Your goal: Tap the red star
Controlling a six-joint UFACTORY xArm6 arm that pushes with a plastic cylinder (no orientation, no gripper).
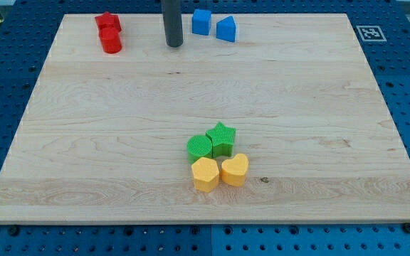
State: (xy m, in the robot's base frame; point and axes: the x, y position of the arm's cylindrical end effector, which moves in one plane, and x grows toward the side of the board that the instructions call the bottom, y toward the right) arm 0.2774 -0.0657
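yellow hexagon [205, 174] and yellow heart [234, 170] sit nearest; far back, my bare, holding-nothing tip [174, 44] stands right of the untapped red star [108, 22].

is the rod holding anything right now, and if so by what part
Nothing is held. My tip touches no block: it stands between the red star and the blue blocks, apart from both.
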